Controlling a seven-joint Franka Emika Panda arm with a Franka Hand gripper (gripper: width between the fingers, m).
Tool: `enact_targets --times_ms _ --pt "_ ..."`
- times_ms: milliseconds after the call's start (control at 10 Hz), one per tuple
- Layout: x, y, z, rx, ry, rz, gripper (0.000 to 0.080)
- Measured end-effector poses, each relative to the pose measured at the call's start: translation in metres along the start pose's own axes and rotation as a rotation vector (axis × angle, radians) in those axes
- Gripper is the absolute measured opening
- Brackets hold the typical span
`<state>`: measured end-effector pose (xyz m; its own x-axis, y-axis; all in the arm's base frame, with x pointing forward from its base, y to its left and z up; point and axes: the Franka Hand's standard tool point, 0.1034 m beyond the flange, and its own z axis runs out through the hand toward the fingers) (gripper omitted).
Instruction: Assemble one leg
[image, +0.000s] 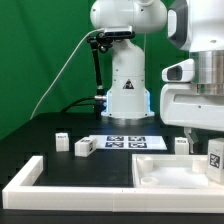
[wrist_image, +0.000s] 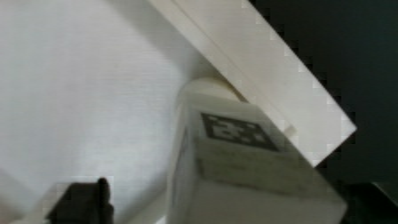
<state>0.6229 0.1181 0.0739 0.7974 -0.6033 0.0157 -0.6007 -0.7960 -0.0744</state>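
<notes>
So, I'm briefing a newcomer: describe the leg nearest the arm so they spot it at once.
Start at the large white square panel at the exterior view's front right. The leg stands at its right edge, below the arm. Unlike the three other legs, loose on the black table farther back, it sits against the panel.

A black table (image: 100, 172) carries a large flat white square tray-like panel (image: 165, 160) with a raised rim at the exterior view's right. A long white L-shaped border bar (image: 100, 197) runs along the near edge and turns back at the exterior view's left. Farther back lies the thin white marker board (image: 127, 143) with its black-and-white tags. A green curtain (image: 40, 60) hangs behind. In the wrist view, the panel's rim crosses diagonally against the dark table.
</notes>
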Motion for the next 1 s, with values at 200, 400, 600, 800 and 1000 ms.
enact_targets --times_ms 200,400,600,800,1000 --pt "-0.0032 -0.0036 -0.0007 0.001 0.0 -0.229 0.0648" --pt "-0.0036 -0.0049 -0.0012 0.0 0.001 -0.433 0.0648" --pt "-0.002 -0.0041 -0.0014 -0.004 0.0 -0.678 0.0649" --pt "-0.0034 -0.0053 -0.0012 -0.013 0.004 -0.863 0.0649" --pt "-0.0024 -0.0048 -0.0017 -0.015 0.005 -1.004 0.0649"
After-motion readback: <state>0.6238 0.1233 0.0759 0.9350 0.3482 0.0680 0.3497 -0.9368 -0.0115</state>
